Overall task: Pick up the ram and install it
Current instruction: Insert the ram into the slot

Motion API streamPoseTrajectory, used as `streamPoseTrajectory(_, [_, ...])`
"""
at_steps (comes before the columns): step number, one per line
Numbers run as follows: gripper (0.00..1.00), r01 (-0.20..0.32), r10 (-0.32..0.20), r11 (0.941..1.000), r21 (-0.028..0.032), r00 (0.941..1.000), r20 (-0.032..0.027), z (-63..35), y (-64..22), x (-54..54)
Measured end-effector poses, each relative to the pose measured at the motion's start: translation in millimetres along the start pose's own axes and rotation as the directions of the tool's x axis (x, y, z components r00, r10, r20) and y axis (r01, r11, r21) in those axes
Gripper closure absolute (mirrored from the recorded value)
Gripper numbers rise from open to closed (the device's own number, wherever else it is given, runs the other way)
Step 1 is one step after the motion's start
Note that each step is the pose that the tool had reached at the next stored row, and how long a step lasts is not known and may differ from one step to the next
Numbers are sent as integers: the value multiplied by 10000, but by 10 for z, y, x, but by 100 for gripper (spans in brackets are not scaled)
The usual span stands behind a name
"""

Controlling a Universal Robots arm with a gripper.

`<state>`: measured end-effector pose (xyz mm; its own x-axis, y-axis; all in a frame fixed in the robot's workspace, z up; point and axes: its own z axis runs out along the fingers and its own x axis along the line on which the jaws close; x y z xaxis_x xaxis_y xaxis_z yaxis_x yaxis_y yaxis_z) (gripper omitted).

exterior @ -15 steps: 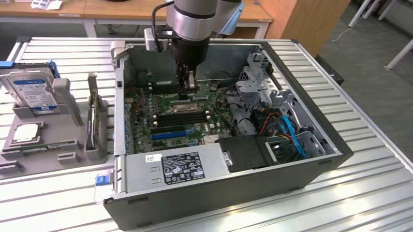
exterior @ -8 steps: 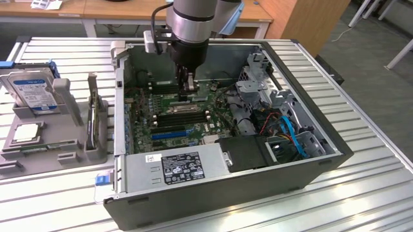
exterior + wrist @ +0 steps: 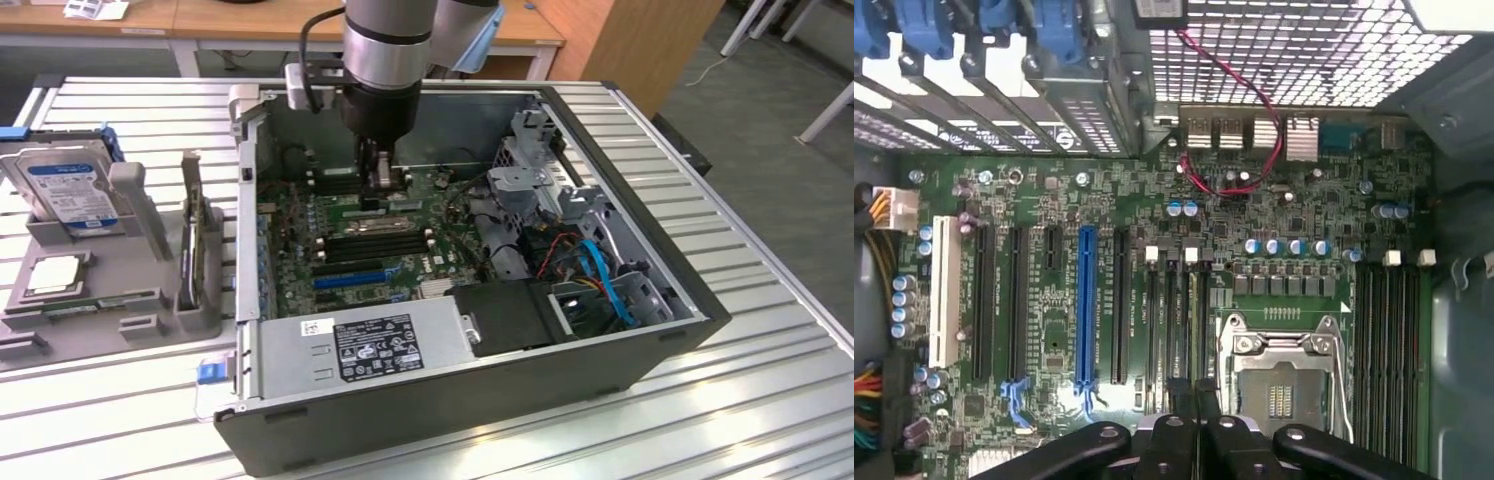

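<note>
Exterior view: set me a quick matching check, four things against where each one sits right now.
1. dark robot gripper
2. silver hard drive with blue label
3. square silver processor chip
4. grey power supply box with black label

A. flat in the grey holder, in front of the drive
B. inside the open dark case, above the green motherboard
C. against the case's near wall
D. upright in the holder, exterior view's left

Pairs: 1-B, 2-D, 3-A, 4-C
</note>
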<state>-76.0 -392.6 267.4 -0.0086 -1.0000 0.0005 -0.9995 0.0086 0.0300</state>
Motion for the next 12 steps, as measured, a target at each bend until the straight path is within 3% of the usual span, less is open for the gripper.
streamPoseTrajectory(5, [88,-234,234,9997,0,9997,10,2,0,3])
streamPoseTrajectory(12, [88,-235,235,9997,2,9997,-4,115,2,6])
